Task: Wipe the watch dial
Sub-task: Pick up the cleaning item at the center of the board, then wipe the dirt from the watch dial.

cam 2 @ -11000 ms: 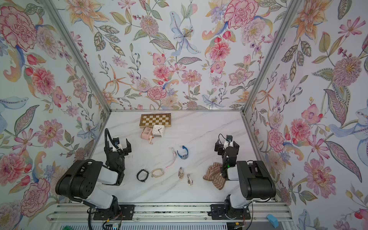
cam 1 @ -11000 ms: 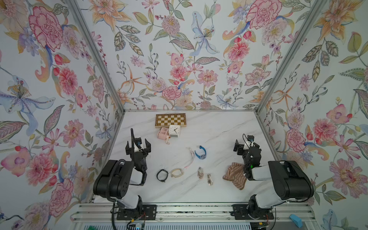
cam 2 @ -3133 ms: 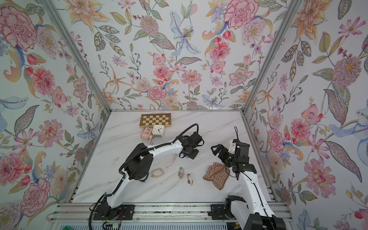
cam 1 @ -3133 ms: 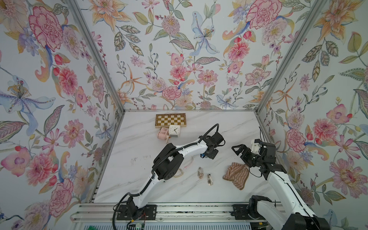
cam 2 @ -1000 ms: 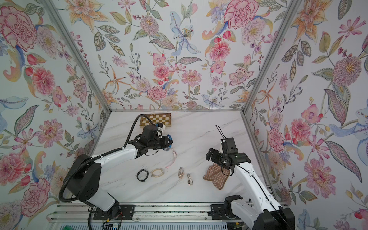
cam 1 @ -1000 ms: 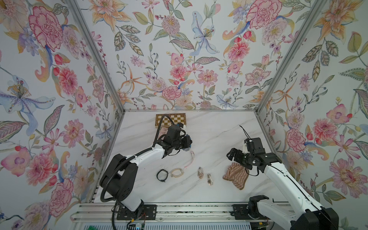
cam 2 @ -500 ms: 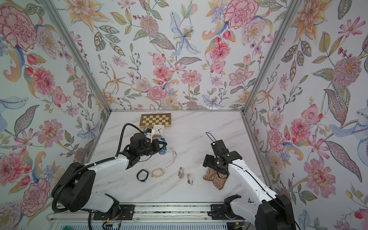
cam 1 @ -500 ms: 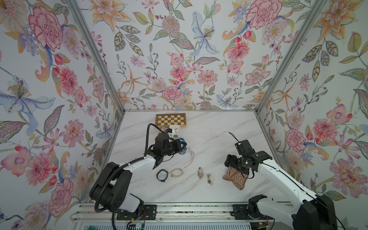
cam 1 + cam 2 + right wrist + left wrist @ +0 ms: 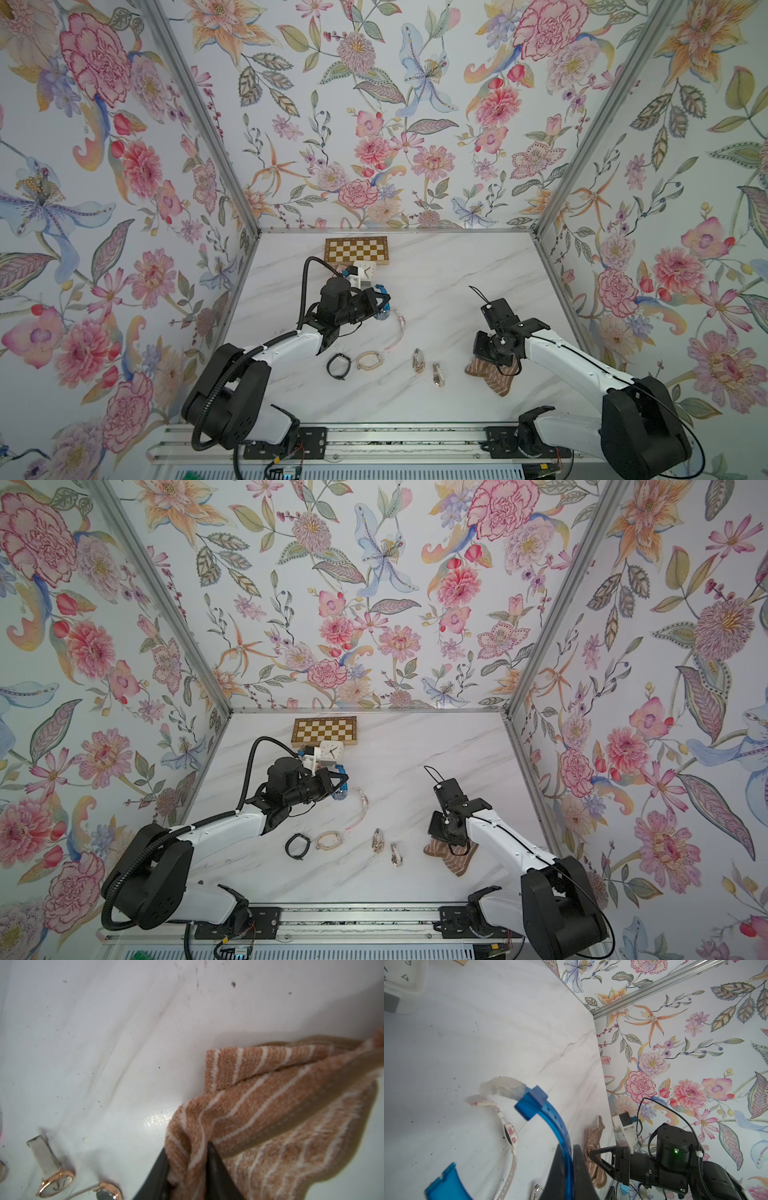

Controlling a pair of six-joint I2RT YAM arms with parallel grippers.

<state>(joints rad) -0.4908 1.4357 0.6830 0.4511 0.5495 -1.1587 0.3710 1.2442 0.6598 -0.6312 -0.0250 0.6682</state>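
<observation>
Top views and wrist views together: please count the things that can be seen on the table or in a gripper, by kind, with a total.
Watches: 6 (blue watch, pink watch, black watch, beige watch, two rose-gold watches)
Striped cloth: 1
Chessboard: 1
Clock: 1
Pink object beside the clock: 1
Total: 10

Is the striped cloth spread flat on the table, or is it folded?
Folded and bunched: the cloth lies in overlapping layers, and the right gripper pinches one raised fold.

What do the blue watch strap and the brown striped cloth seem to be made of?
Blue watch strap: probably glossy, translucent plastic or silicone, since light shows through it. Brown striped cloth: soft, matte, terry-like fabric, with a fuzzy pile and white stripes.
</observation>
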